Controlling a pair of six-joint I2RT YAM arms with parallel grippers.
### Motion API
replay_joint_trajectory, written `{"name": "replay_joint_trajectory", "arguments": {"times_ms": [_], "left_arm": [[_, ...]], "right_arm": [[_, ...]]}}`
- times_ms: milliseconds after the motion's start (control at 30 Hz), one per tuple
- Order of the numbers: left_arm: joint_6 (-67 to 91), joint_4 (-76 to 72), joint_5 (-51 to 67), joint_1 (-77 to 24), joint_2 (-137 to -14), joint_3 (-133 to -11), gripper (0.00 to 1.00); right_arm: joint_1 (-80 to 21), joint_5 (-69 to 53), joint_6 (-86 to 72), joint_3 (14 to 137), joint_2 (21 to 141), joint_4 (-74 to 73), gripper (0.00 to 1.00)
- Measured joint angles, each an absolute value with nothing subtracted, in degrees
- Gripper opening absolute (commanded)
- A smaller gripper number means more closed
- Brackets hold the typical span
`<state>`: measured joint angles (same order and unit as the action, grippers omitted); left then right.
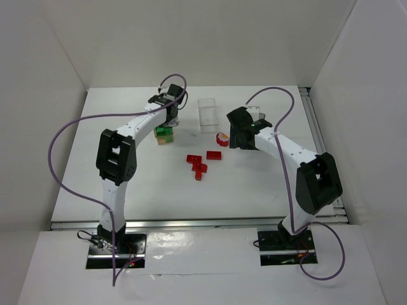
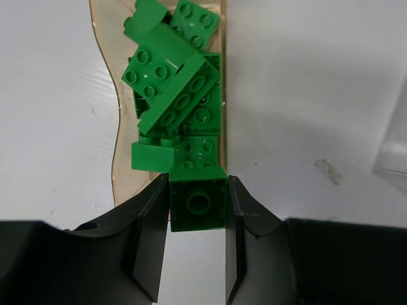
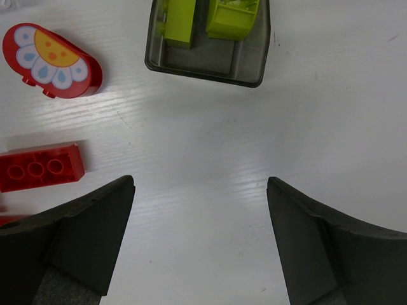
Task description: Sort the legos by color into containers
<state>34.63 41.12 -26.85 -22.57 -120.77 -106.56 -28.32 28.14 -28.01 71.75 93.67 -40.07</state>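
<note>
My left gripper [image 2: 198,210] is shut on a dark green brick [image 2: 198,203] and holds it over the near end of a clear container [image 2: 114,159] that holds several dark green bricks [image 2: 168,82]. From above, this gripper [image 1: 170,116] hangs over that container [image 1: 164,135]. My right gripper [image 3: 200,184] is open and empty above bare table. Beyond it stands a container [image 3: 210,67] with yellow-green bricks [image 3: 232,16]. A red brick [image 3: 39,167] and a red oval piece with a flower print [image 3: 52,60] lie to its left. Several red bricks [image 1: 198,162] lie mid-table.
An empty clear container [image 1: 207,114] stands at the back centre, between the two grippers; its corner shows in the left wrist view [image 2: 394,152]. My right gripper [image 1: 238,135] is beside the red oval piece [image 1: 222,138]. White walls enclose the table.
</note>
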Motion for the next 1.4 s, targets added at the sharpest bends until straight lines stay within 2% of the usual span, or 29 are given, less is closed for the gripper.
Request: {"name": "replay_joint_trajectory", "arguments": {"times_ms": [67,200,233,300,333,367,433,733,933,1133,1200,1400], "left_arm": [[34.7,41.65,-27.22,-22.11,-121.84,-106.06,0.24],[34.79,41.82,-27.9,-21.3,-122.08,-106.02,0.4],[34.79,41.74,-28.21,-21.12,-122.08,-106.02,0.59],[34.59,41.87,-28.47,-20.86,-122.17,-106.02,0.69],[34.74,41.82,-28.49,-20.78,-122.19,-106.02,0.79],[34.46,41.89,-28.49,-20.71,-122.21,-106.1,0.86],[34.52,42.22,-28.4,-20.64,-122.98,-107.09,0.92],[33.91,44.47,-27.24,-20.71,-123.7,-110.56,0.92],[32.01,44.84,-23.77,-20.73,-115.96,-110.67,0.91],[30.0,42.26,-17.5,-21.06,-100.44,-100.31,0.99],[29.85,41.74,-15.2,-21.15,-96.33,-96.12,0.99],[29.71,41.71,-11.62,-21.47,-93.65,-88.84,0.99]], "right_arm": [[-28.36,28.18,-28.01,71.75,93.67,-40.12,0.92],[-28.45,28.21,-28.01,71.75,93.67,-40.12,0.92],[-28.53,28.21,-28.01,71.75,93.67,-40.12,0.92],[-28.75,28.23,-28.01,72.01,93.67,-40.29,0.92],[-28.88,28.23,-27.97,72.25,93.67,-40.34,0.92],[-29.02,28.25,-27.88,72.55,93.67,-40.42,0.92],[-29.34,28.27,-27.75,73.32,93.69,-40.45,0.92],[-30.11,28.27,-27.55,75.16,94.19,-41.6,0.92],[-30.89,28.23,-27.57,75.88,94.21,-42.24,0.92],[-31.57,24.4,-26.72,75.37,94.11,-40.84,0.97],[-31.94,22.48,-25.82,75.31,94.15,-39.55,0.98],[-32.34,19.88,-22.28,77.69,99.74,-33.58,1.0]]}}
